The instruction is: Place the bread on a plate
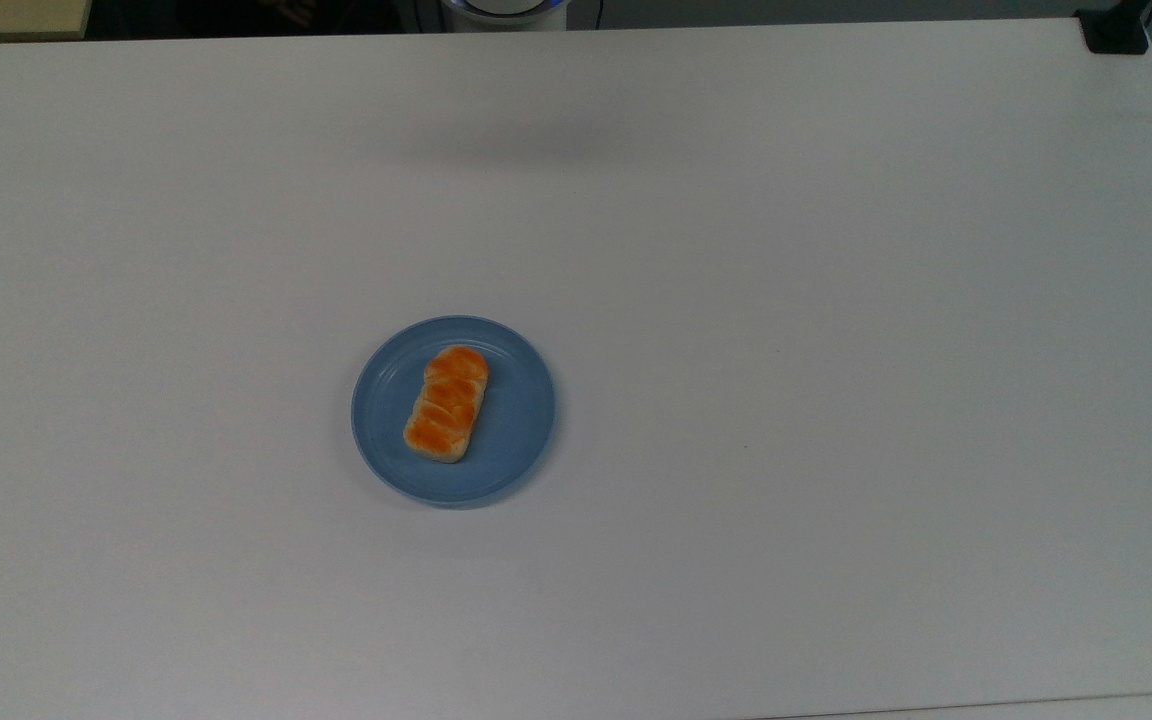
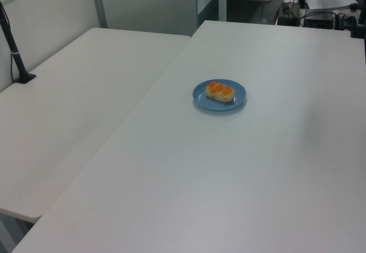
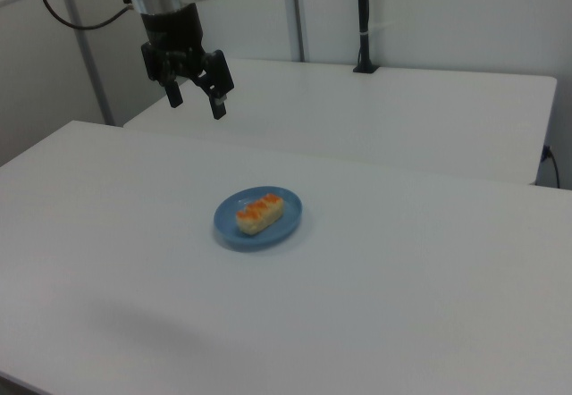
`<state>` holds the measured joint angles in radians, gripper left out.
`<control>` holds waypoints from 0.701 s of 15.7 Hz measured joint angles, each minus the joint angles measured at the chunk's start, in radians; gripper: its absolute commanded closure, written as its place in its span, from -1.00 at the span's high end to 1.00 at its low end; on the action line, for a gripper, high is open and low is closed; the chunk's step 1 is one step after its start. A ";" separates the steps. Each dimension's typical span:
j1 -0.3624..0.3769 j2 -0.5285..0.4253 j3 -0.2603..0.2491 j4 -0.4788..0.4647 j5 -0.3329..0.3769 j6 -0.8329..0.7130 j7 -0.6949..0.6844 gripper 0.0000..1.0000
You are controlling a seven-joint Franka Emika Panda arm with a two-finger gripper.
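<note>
Light blue and round, with a shallow raised rim, the plain plate point(image 1: 516, 440) is the landmark we measure everything else from. It sits flat on the broad white tabletop point(image 1: 836, 300). On the plate lies the small oblong bread loaf point(image 1: 447, 403), glossy orange-brown and segmented on top, pale cream along its sides. In the top view we see the loaf lying lengthwise, slightly tilted and a little toward the top view's left of the plate's centre, wholly inside the rim. In the left view the plate point(image 2: 202, 99) carries the bread point(image 2: 220, 91) across its far half; in the right view the bread point(image 3: 259, 213) rests in the middle of the plate point(image 3: 288, 225), with blue showing all round it.

The black two-finger gripper point(image 3: 194, 100) hangs from the white arm well apart from the plate — high above the table, up and toward the right view's left of it. We see its two fingers spread wide with clear space between them, holding nothing, pointing downward.

Beyond the plate in the right view stands a second white table point(image 3: 429, 109), and a slim black post point(image 3: 362, 20) rises from its far side. In the left view this neighbouring table point(image 2: 68, 110) lies to the left view's left of the plate — a narrow seam separating the two surfaces.
</note>
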<state>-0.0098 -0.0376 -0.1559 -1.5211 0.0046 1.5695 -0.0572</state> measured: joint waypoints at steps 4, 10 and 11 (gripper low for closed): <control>0.003 0.000 -0.004 0.000 0.013 0.000 0.013 1.00; 0.003 0.010 0.040 -0.001 0.047 0.039 0.086 1.00; 0.003 0.014 0.053 -0.001 0.047 0.040 0.093 1.00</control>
<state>-0.0064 -0.0240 -0.1033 -1.5225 0.0519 1.6090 0.0356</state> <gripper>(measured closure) 0.000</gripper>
